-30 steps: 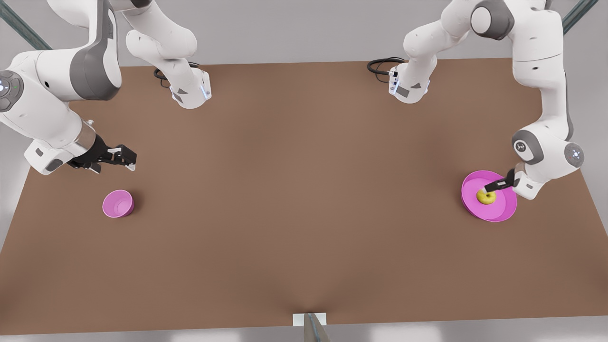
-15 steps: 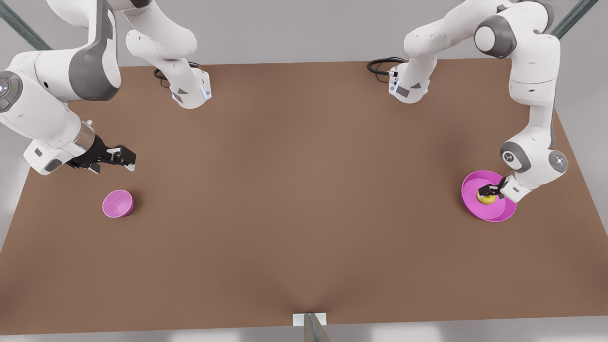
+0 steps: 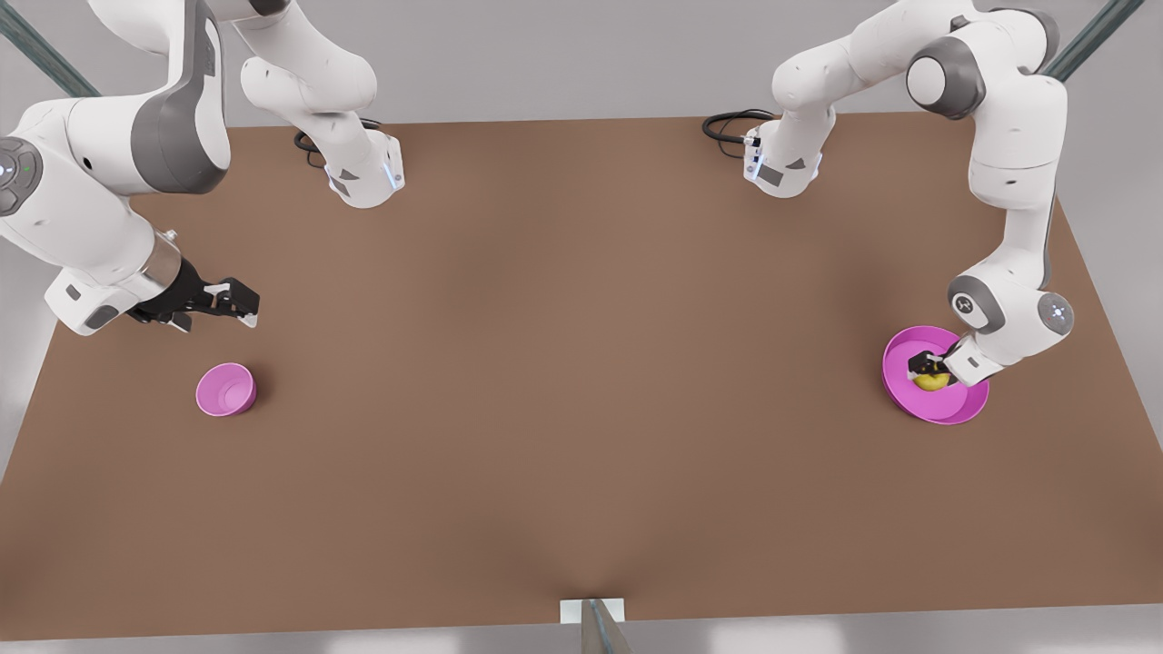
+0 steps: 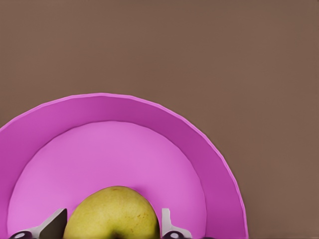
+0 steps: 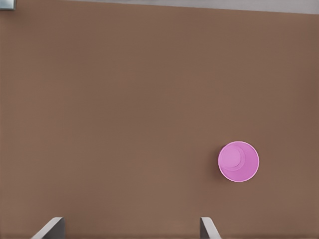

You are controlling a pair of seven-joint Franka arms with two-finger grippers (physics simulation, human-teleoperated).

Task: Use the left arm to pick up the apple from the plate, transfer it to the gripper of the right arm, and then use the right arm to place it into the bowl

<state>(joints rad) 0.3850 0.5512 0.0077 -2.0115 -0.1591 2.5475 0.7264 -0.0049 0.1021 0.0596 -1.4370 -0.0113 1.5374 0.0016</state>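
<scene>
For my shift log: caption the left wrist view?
Left gripper fingers straddle the apple on the plate, open.

A: What carries everything here?

B: A flat brown table [image 3: 563, 381], plain and matte, running nearly the full width of the front view.

A: And what lies on it?

B: The small pink-violet bowl [image 3: 225, 389] stands upright near the front view's left. The wide magenta plate [image 3: 909, 400] rests flat near the front view's right edge. They are well apart.

A: Anything along the far edge?

B: Two white arm bases [image 3: 365, 177] are mounted there, with a coiled black cable [image 3: 727, 125] beside the one on the front view's right.

A: At the near edge?

B: A small white bracket [image 3: 592, 609] sits at the middle.
</scene>
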